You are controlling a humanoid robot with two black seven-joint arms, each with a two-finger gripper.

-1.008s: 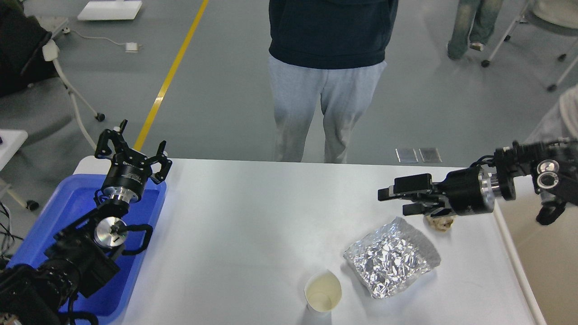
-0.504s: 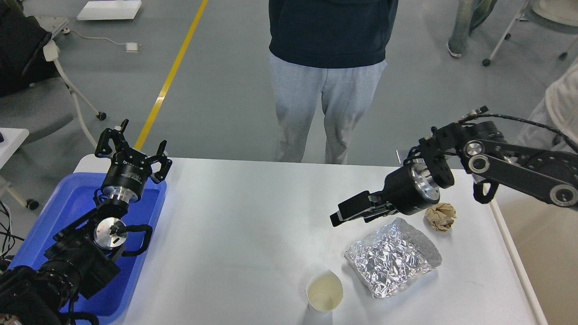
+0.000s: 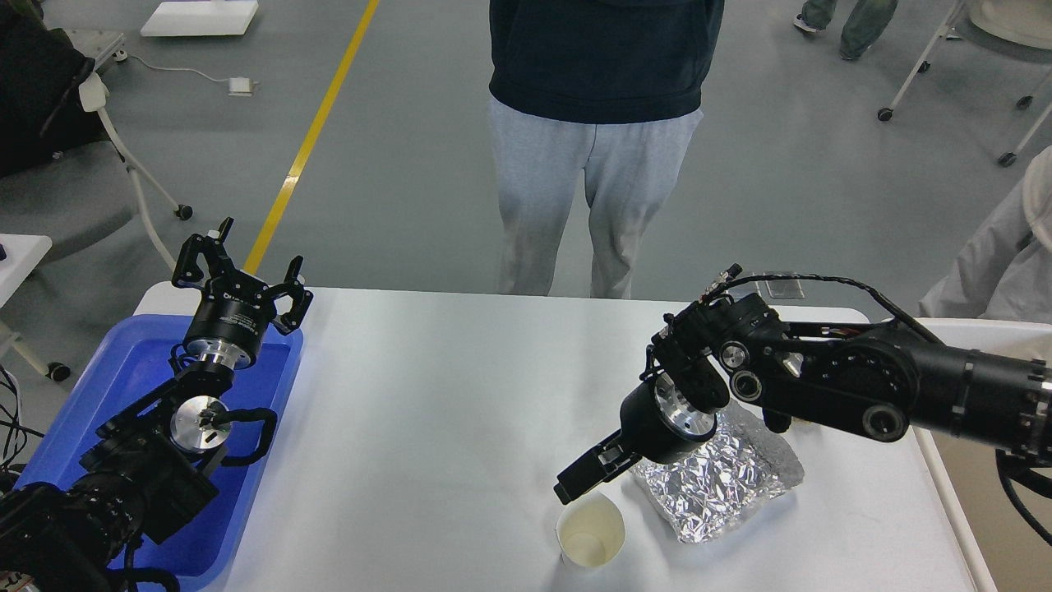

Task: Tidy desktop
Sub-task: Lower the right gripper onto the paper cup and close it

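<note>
The white desktop (image 3: 427, 411) carries a cream paper cup (image 3: 589, 533), upright near the front edge, and a crumpled silver foil bag (image 3: 715, 481) just right of it. My right gripper (image 3: 575, 485) hangs tilted down-left, its fingertips just above the cup's far rim. It looks open and holds nothing. My right arm passes over the foil bag's far end. My left gripper (image 3: 238, 267) is open and empty, pointing up over the far end of the blue tray. The brown paper ball is hidden behind my right arm.
A blue plastic tray (image 3: 107, 386) sits at the table's left edge under my left arm. A cream-white bin's rim (image 3: 953, 326) shows at the right edge. A person (image 3: 600, 164) stands close to the table's far edge. Chairs stand on the floor beyond.
My right arm has swung from the table's right side down and to the left, over the foil bag, to the cup. It now covers the brown paper ball. My left arm has not moved.
</note>
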